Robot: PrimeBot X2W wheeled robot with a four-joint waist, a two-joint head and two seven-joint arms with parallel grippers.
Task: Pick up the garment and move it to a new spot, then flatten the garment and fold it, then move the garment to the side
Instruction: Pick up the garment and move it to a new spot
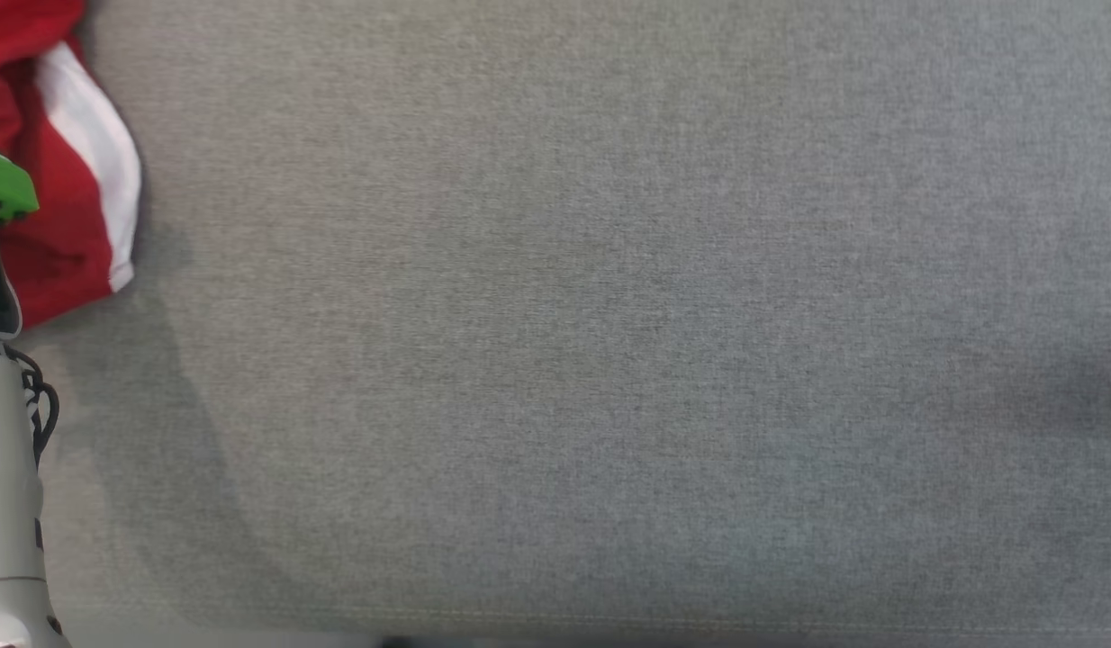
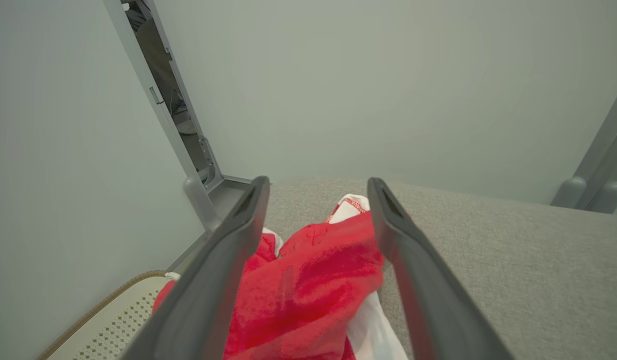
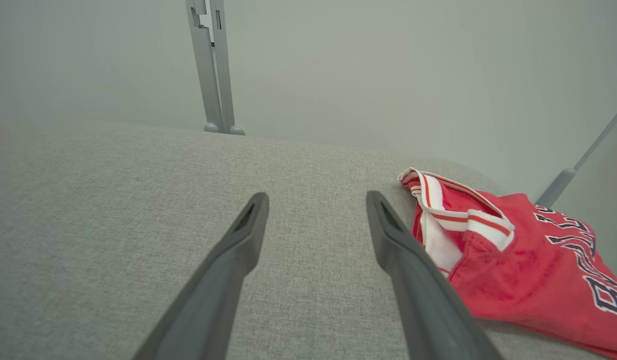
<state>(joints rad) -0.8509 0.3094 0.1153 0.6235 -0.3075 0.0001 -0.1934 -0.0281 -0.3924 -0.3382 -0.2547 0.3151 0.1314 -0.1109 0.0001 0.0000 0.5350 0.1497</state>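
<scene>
Grey woven cloth over the bench (image 1: 609, 315), bare across most of the head view; pale wall (image 3: 388, 60) and metal frame posts (image 3: 213, 65) behind. Red jersey (image 1: 60, 243) bunched at the bench's left edge, white trim outermost, dark lettering across 1 panel in the right wrist view. Possibly shorts rather than a jersey; too crumpled to tell.

Likely light, limp and a little slick, going by the sporty knit. No stiffness to lever against, so liable to sag and trail from any single pinch. Best taken at the banded white-and-red hem, thicker there and less apt to slip; failing that, at a raised fold on top of the heap.

Left gripper (image 2: 317, 181) poised over the heap, jaws wide, straddling the red folds without visibly pinching them; contact lower down the fingers not clear. Pale left forearm (image 1: 6, 495) along the head view's left edge, green wrist fitting (image 1: 2, 189) above the jersey. Right gripper (image 3: 316, 195) low over bare bench, jaws wide and empty, jersey just beside its fingers, to their right in that view.
</scene>
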